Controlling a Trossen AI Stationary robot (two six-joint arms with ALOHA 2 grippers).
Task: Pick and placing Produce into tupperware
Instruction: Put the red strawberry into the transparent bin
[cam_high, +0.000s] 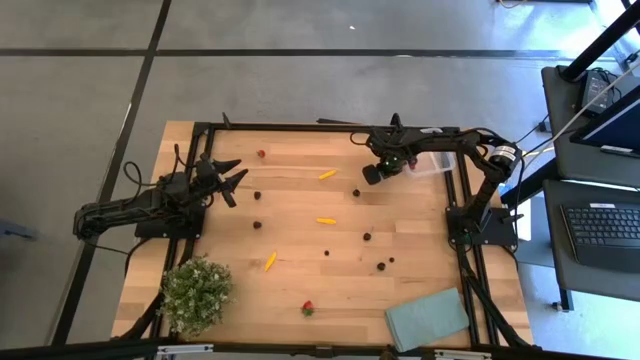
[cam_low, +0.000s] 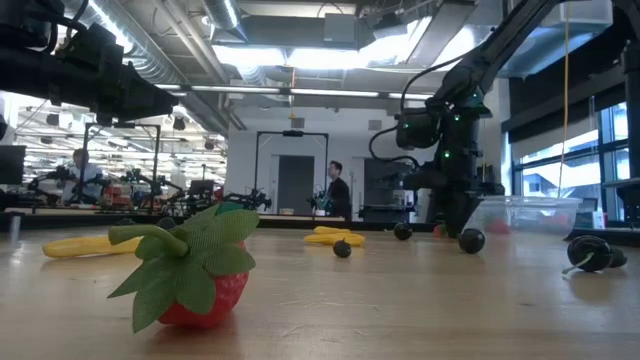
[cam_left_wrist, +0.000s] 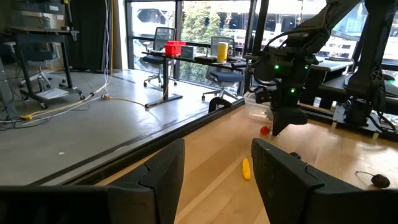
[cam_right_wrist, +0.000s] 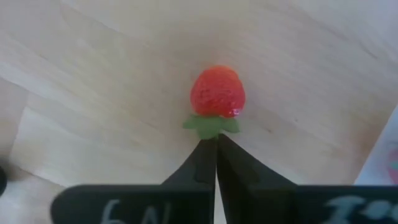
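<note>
Closed fingertips of our right gripper (cam_right_wrist: 216, 148) hold nothing; they point straight at a strawberry (cam_right_wrist: 217, 93) lying just ahead on the table (cam_high: 300, 215), leaf cap toward them. The clear tub (cam_high: 437, 161) sits at the table's far right, beside this arm. Our left gripper (cam_high: 232, 178) waits open and empty, well apart.

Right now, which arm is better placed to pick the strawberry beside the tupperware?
The right. The right gripper hangs shut directly above that strawberry, beside the tupperware. The left gripper waits open, far across the table.
</note>
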